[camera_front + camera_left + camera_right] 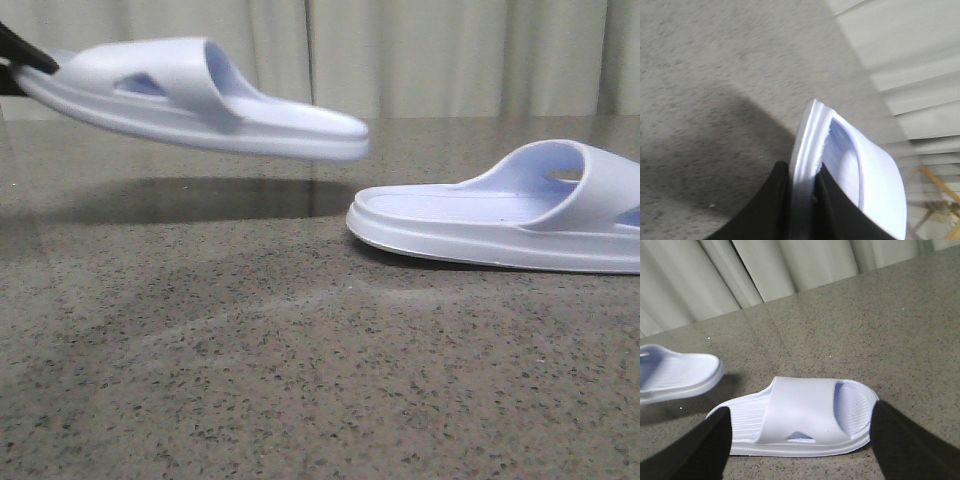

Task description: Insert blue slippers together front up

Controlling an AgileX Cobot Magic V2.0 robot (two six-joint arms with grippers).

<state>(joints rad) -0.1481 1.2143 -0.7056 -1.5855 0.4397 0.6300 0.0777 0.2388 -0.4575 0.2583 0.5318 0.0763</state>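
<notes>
Front view: left pincer holds 1 blue slipper aloft.

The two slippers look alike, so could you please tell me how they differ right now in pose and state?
The left slipper is in the air, tilted, casting a shadow on the table; the right slipper lies flat on it. The left gripper pinches the left slipper's rim, while the right gripper is open and short of the right slipper without touching it. Their heels point at each other. Both are pale blue slides with cutouts.
</notes>
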